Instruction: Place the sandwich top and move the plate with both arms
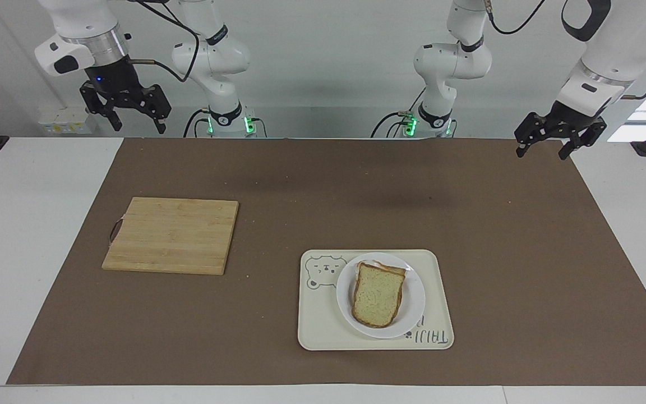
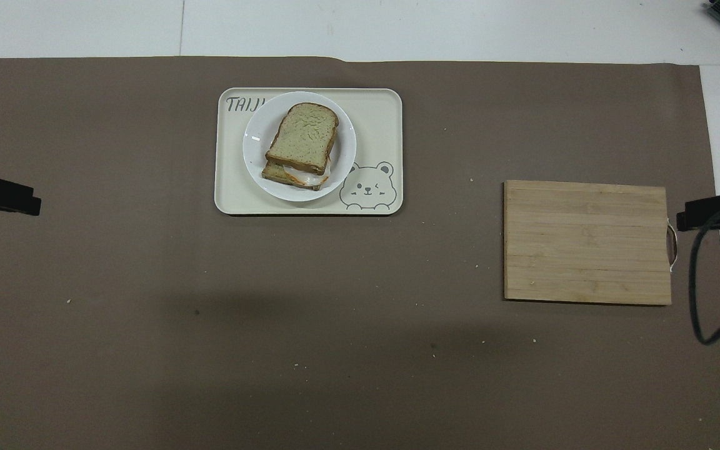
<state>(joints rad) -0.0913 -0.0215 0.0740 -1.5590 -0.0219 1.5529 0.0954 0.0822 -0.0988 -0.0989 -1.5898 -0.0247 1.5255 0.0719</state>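
The sandwich top [image 1: 378,294] is a plain slice with a dark crust. It lies on the lower slice, whose egg edge peeks out beneath it [image 2: 294,179]. Both rest on the white plate [image 1: 416,292], which stands on the cream bear-print tray [image 1: 323,331]. In the overhead view the top slice [image 2: 304,136] covers less than half of the plate [image 2: 347,142]. My left gripper [image 1: 541,152] hangs open and empty, high over the mat's edge at the left arm's end. My right gripper [image 1: 138,127] hangs open and empty, high at the right arm's end, above the mat's edge by the cutting board.
A bamboo cutting board [image 1: 171,234] lies bare on the brown mat toward the right arm's end; it also shows in the overhead view [image 2: 587,242]. The tray [image 2: 379,125] sits farther from the robots than the board. Crumbs dot the mat.
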